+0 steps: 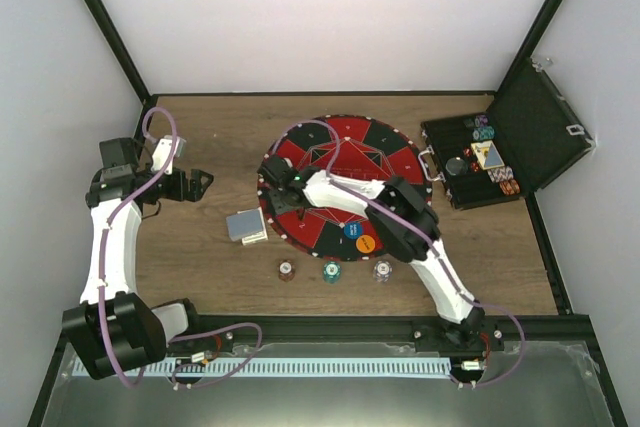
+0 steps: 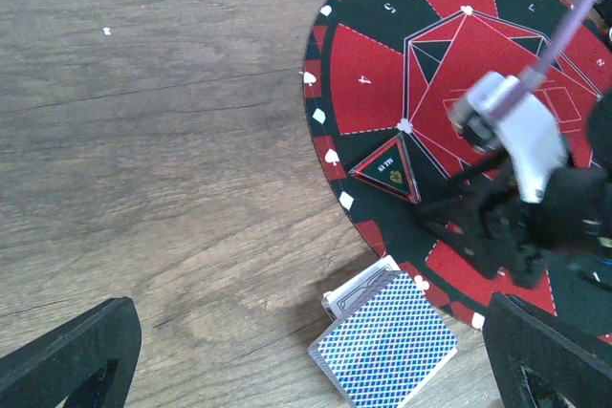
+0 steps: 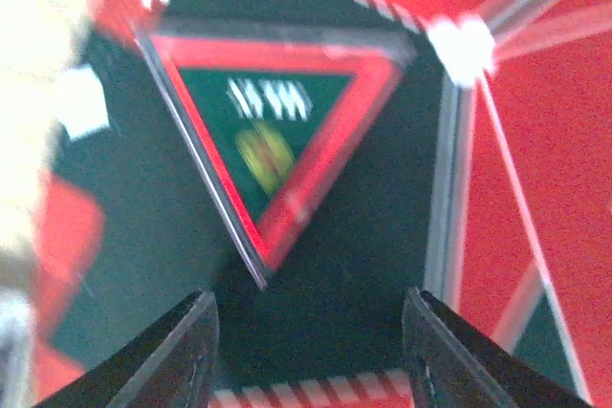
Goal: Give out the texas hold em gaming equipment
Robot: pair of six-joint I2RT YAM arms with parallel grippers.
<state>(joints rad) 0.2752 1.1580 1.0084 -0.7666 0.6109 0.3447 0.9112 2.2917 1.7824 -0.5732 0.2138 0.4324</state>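
While right hand (image 1: 283,179) hovers parted, empty over mat (image 1: 352,133), card deck (image 1: 244,224) lies nearby at mat edge.

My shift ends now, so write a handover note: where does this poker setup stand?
Left gripper: open, empty, left of the round mat.
Right gripper: open, empty, over the triangular marker.
Card deck: at the mat's left edge.
Done: blue and orange chips on the mat; red, teal, white chips in a row on its near side.
To do: deck undealt; more chips in the open case.

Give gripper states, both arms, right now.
Left gripper: open, empty.
Right gripper: open, empty, over the triangular marker.
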